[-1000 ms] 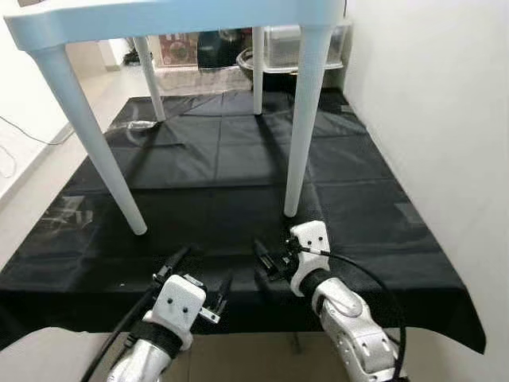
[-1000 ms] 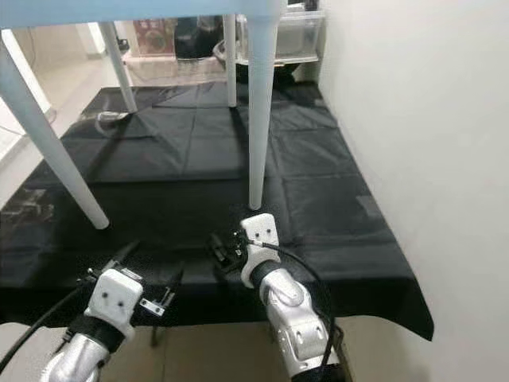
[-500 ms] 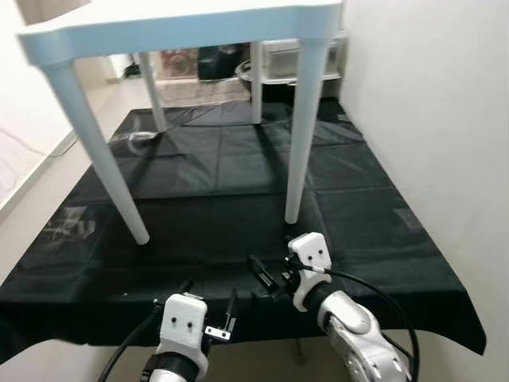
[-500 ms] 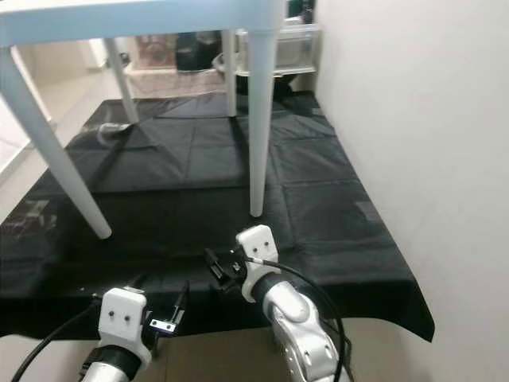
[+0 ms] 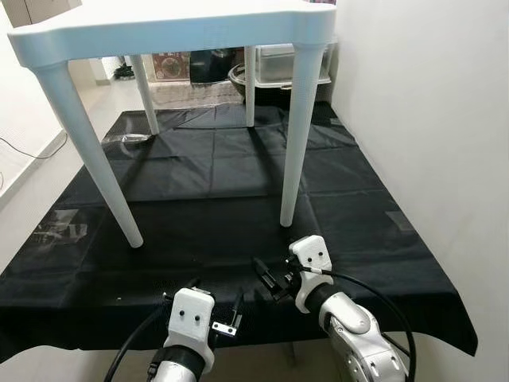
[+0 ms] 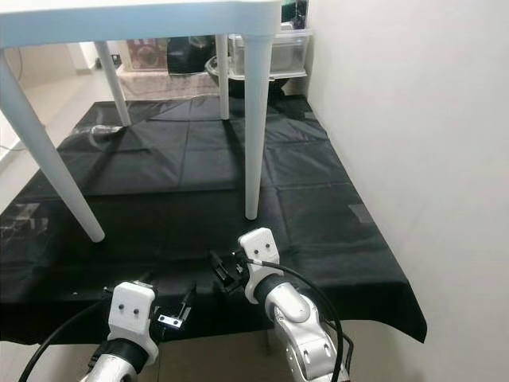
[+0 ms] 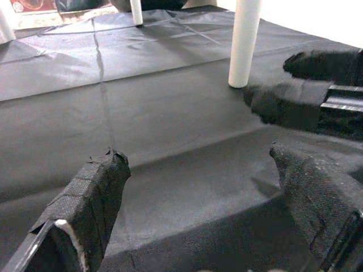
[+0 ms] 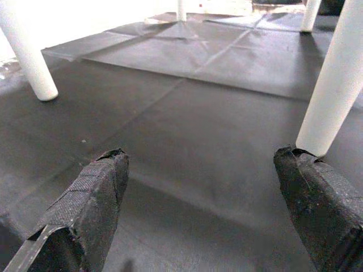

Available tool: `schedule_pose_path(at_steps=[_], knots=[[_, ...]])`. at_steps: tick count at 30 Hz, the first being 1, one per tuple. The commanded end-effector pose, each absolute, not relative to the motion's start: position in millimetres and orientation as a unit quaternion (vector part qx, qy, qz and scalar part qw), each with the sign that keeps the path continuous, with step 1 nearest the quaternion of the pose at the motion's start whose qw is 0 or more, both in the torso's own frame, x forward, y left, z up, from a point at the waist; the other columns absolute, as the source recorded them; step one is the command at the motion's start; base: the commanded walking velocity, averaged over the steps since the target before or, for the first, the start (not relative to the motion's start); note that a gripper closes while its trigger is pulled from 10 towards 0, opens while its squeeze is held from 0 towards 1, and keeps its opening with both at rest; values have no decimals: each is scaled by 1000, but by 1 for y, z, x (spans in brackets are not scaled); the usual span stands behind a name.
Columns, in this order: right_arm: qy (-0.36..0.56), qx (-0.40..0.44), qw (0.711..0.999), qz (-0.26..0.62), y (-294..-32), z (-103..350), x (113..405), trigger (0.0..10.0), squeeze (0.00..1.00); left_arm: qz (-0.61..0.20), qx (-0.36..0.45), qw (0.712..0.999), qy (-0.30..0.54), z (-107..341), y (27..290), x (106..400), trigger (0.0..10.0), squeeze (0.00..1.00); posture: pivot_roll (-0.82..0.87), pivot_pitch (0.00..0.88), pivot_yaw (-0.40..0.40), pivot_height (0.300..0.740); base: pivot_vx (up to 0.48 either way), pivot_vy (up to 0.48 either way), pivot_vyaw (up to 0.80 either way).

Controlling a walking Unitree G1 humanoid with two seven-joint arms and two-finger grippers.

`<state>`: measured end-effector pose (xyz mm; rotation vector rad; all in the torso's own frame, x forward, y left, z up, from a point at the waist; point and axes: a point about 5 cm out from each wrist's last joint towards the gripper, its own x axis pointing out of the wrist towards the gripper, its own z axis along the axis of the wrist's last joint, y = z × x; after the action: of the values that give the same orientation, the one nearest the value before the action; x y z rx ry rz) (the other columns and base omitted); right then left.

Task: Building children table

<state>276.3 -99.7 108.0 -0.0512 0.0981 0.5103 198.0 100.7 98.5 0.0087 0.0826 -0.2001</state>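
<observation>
A black plastic sheet (image 5: 207, 183) with fold creases covers a raised surface beside a plain white wall (image 5: 429, 103). One pale blue plastic children's table (image 5: 179, 28) stands upright on the sheet on four tapered legs: two near legs (image 5: 293, 147) and two far legs (image 5: 249, 83), all with their feet on the sheet. Behind the table, at the far edge of the sheet, sits one clear plastic storage box (image 5: 290, 64) and one dark round bowl-like item (image 5: 236, 76); its kind cannot be determined. Two end effectors are held low over the near edge of the sheet. The left end effector (image 5: 216, 306) has its two black fingers (image 7: 93, 198) spread apart, empty. The right end effector (image 5: 270, 277), just in front of the near right leg, also has its two fingers (image 8: 93, 192) spread apart, empty. Neither end effector touches the table.
</observation>
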Motion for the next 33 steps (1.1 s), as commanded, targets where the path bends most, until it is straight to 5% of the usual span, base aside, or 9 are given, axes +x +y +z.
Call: schedule_pose_path(at_steps=[1,33], knots=[[49,-31,966,251,-99,107,277,10000,0,-97,14,993,60,91,103,197,10000,0,21,0,-5,740,-322,0,0],[58,-30,964,258,-96,106,278,10000,0,-88,33,993,68,90,104,199,10000,0,26,0,-7,740,-373,0,0]])
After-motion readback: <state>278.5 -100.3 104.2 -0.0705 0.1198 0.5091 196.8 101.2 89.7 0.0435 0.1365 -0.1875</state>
